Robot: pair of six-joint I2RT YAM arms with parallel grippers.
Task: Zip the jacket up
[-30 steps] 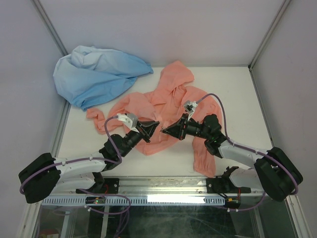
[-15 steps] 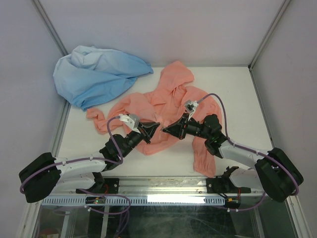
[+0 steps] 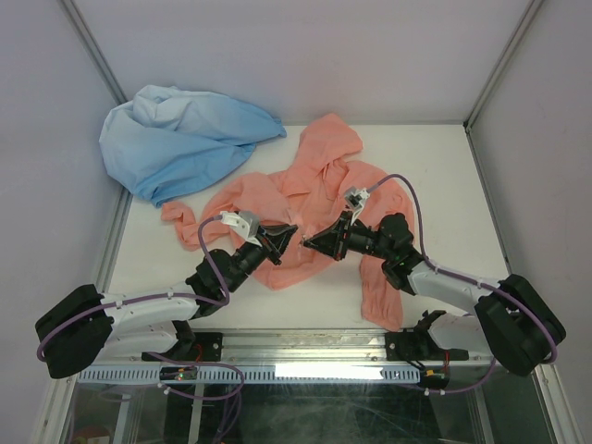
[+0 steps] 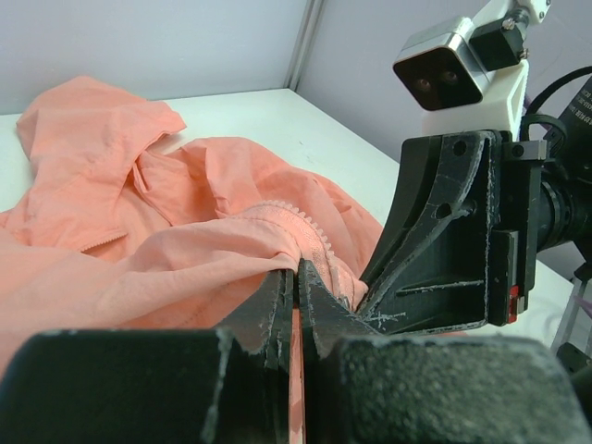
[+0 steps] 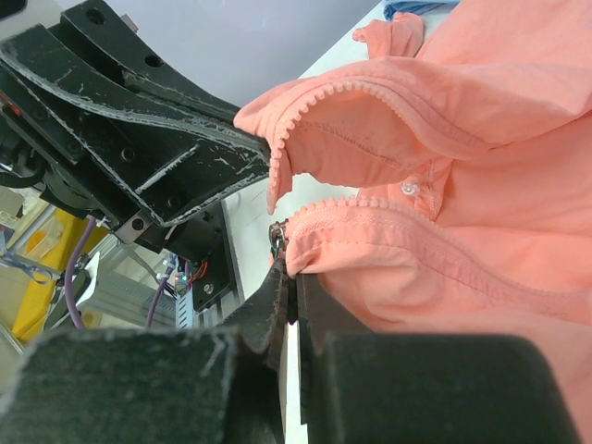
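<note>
The salmon-pink jacket (image 3: 319, 180) lies spread across the middle of the table, hood toward the back. Its front is open. My left gripper (image 3: 292, 231) is shut on one front edge, and in the left wrist view its jaws pinch the fabric (image 4: 297, 270) just below a row of zip teeth (image 4: 310, 231). My right gripper (image 3: 308, 245) faces it, tip to tip, a short way apart. It is shut on the other front edge (image 5: 290, 276), with the metal zip slider (image 5: 277, 237) right above its fingertips. The left-held toothed edge (image 5: 324, 97) curls above that.
A light blue garment (image 3: 176, 139) is heaped at the back left corner, touching the jacket's sleeve. The white table (image 3: 435, 185) is walled on the left, back and right. One jacket sleeve (image 3: 379, 287) hangs toward the near edge under my right arm.
Almost nothing: the left gripper has wavered slightly in place. Both grippers stay shut on the jacket's front edges.
</note>
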